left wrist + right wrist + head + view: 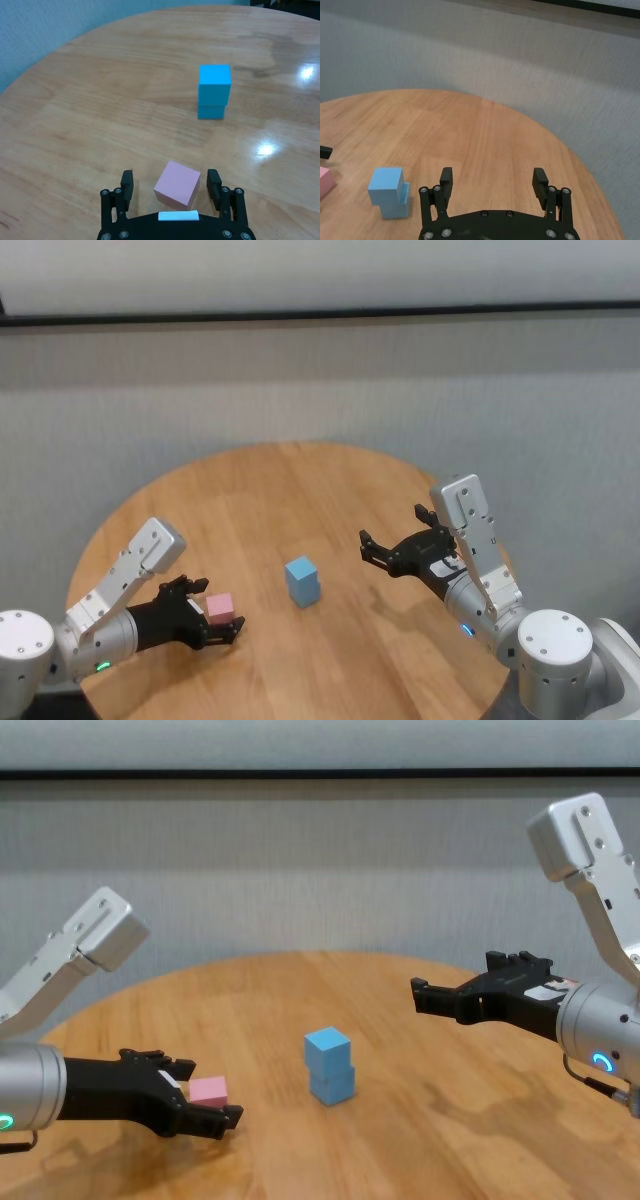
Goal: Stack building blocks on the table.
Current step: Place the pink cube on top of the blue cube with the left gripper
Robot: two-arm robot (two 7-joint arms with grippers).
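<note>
Two light blue blocks are stacked in a short tower (302, 581) near the middle of the round wooden table (300, 480); the top one sits slightly turned on the lower one. The tower also shows in the left wrist view (215, 91), the right wrist view (389, 193) and the chest view (330, 1066). A pink block (220, 604) rests on the table to the tower's left. My left gripper (222, 613) is open, low at the table, with a finger on each side of the pink block (177, 184) and small gaps showing. My right gripper (392, 532) is open and empty, raised above the table right of the tower.
The table's round edge (110, 515) runs close behind my left arm, and its right edge (580, 165) lies under my right arm. A grey wall lies beyond. Bare wood lies between the pink block and the tower.
</note>
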